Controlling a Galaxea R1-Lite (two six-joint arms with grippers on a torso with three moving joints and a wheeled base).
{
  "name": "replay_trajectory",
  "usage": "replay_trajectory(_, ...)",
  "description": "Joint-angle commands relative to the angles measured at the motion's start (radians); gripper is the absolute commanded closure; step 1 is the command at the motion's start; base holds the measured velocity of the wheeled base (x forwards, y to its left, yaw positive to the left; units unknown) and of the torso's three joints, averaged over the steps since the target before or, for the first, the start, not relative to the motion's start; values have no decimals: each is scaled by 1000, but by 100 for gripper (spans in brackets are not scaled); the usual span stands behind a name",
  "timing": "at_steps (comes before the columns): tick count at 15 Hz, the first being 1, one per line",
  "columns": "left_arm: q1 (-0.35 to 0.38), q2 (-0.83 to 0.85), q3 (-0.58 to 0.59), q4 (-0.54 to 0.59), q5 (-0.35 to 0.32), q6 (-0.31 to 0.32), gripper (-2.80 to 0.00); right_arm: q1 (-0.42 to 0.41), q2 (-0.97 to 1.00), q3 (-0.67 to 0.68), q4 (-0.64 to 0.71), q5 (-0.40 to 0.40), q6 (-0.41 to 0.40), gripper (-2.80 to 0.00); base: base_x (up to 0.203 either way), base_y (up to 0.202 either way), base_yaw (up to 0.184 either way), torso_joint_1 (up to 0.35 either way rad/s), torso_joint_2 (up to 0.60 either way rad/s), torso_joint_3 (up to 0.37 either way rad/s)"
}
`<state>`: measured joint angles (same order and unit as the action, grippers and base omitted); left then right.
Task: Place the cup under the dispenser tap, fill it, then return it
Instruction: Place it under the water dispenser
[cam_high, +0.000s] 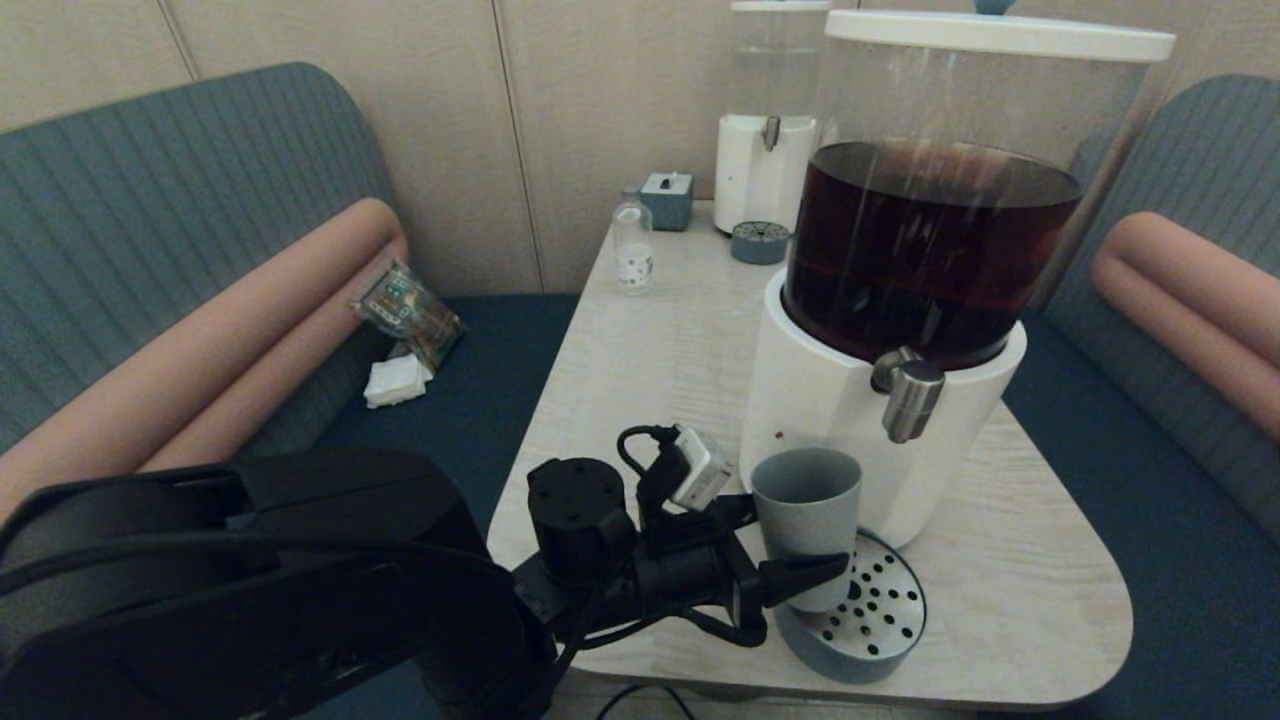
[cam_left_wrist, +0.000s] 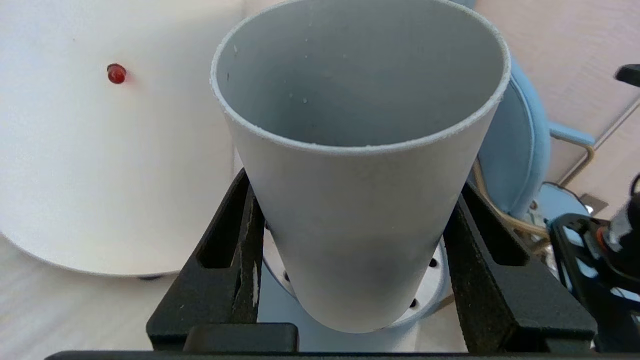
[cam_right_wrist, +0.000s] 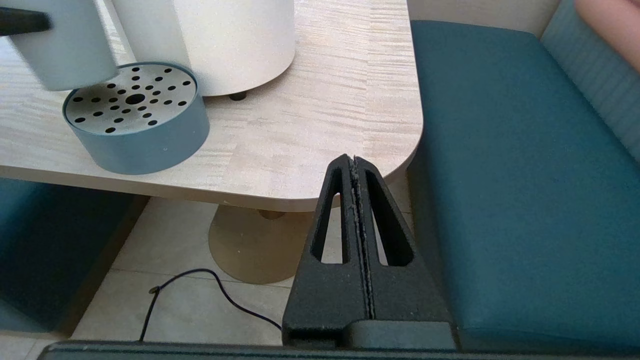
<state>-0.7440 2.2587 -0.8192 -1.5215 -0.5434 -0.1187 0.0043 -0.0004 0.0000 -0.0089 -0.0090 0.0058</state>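
Note:
My left gripper (cam_high: 790, 545) is shut on the cup (cam_high: 806, 510), a plain grey-blue tumbler that is upright and empty. The cup (cam_left_wrist: 357, 200) fills the left wrist view, with a black finger pressed on each side and the gripper (cam_left_wrist: 353, 187) round its lower half. Its base hangs over the left rim of the perforated drip tray (cam_high: 885, 610); I cannot tell whether it touches. The steel dispenser tap (cam_high: 908, 395) juts from the white base of the dark-liquid dispenser (cam_high: 815, 400), to the right of the cup and higher. My right gripper (cam_right_wrist: 354, 160) is shut and empty, parked low off the table's near right corner.
A small clear bottle (cam_high: 632, 245), a grey-blue box (cam_high: 667, 200), a second white dispenser (cam_high: 765, 150) and its small tray (cam_high: 759, 242) stand at the table's far end. Teal benches flank the table; packets (cam_high: 405, 310) lie on the left one.

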Motion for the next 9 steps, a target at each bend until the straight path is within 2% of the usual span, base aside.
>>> replay_trajectory(1, 0, 35, -33, -9, -4, -1, 0, 0, -1, 0, 0, 0, 0, 0, 0, 0, 0, 0, 0, 0)
replay_trajectory(9, -6, 65, -89, -9, -4, -2, 0, 0, -1, 0, 0, 0, 0, 0, 0, 0, 0, 0, 0, 0)
